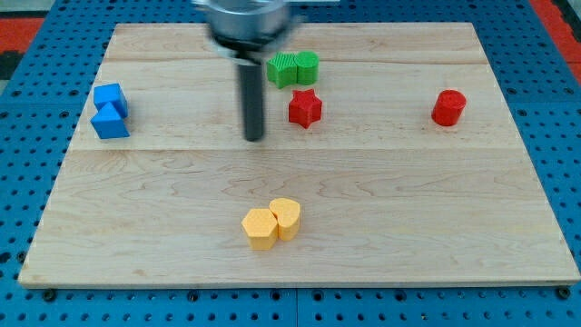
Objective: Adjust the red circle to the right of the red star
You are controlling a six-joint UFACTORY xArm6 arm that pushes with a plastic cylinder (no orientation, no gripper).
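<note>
The red circle (448,107) sits near the board's right side, far to the right of the red star (305,108), at about the same height in the view. My tip (254,138) rests on the board left of the red star and slightly below it, with a gap between them. It is far from the red circle. The rod rises to a blurred dark mount at the view's top.
Two green blocks (293,68) touch each other just above the red star. Two blue blocks (110,112) sit at the board's left. Two yellow blocks (271,222) sit together at the lower middle. The wooden board (381,227) lies on a blue pegboard.
</note>
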